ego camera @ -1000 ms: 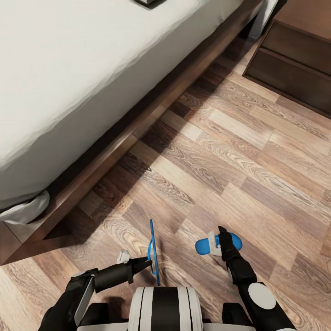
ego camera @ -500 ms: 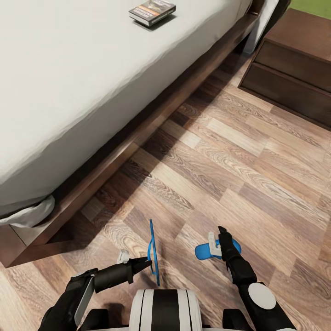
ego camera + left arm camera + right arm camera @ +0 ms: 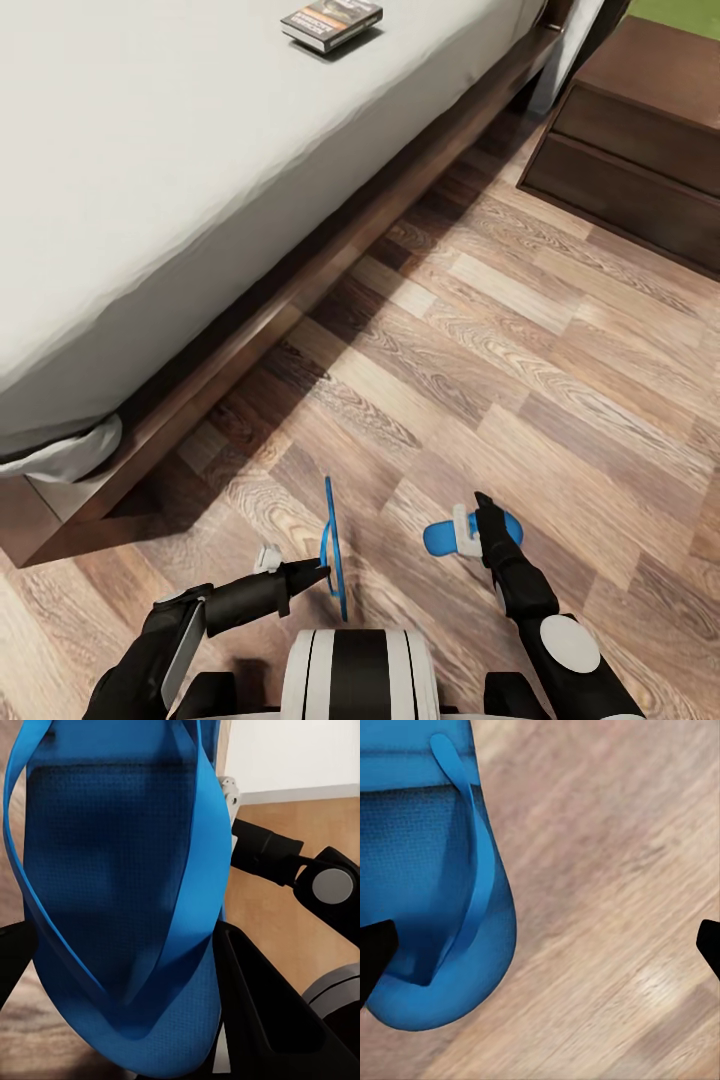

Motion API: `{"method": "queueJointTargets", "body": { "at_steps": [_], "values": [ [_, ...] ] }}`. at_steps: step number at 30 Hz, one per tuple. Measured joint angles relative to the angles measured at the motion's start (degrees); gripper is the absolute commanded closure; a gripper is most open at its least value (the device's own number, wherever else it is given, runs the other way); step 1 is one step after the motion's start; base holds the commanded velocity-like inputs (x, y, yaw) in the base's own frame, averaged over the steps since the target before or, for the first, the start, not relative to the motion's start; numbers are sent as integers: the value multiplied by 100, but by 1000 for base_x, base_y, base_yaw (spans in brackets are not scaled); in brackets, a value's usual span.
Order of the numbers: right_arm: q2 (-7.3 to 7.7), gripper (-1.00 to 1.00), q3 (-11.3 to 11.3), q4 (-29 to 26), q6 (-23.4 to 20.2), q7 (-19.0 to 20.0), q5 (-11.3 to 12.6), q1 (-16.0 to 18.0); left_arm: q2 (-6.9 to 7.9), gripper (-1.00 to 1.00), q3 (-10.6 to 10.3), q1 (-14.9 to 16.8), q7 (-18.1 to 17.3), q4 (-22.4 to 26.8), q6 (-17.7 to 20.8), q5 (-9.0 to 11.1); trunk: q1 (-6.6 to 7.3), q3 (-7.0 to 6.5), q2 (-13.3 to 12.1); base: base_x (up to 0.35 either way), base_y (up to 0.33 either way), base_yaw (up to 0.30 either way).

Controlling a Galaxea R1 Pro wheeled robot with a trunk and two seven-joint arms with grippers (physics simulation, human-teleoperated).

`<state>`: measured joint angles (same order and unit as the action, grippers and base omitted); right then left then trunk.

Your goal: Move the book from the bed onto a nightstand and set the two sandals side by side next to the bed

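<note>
The left gripper point(image 3: 318, 575) is clamped on a bright blue flat sandal point(image 3: 333, 548), held edge-on above the wood-plank floor point(image 3: 520, 380). The right gripper point(image 3: 485, 520) stands wide open over the second blue sandal point(image 3: 440, 536). The dark paperback book point(image 3: 331, 22) lies on the off-white bed point(image 3: 150, 150).
</note>
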<state>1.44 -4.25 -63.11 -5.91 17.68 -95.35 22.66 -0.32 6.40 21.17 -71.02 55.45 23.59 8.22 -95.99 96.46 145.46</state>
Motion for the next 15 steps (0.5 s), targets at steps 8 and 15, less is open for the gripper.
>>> {"method": "queueJointTargets", "body": {
  "at_steps": [8, 15],
  "values": [
    [2, -100, 0, 0, 0, 0, 0, 0, 0, 100, 0, 0, 3, 0, 0, 0, 1, 0, 0, -5, 0, 0],
    [1, -100, 0, 0, 0, 0, 0, 0, 0, 100, 0, 0, 2, 0, 0, 0, 1, 0, 0, 0, 0, 0]
  ]
}}
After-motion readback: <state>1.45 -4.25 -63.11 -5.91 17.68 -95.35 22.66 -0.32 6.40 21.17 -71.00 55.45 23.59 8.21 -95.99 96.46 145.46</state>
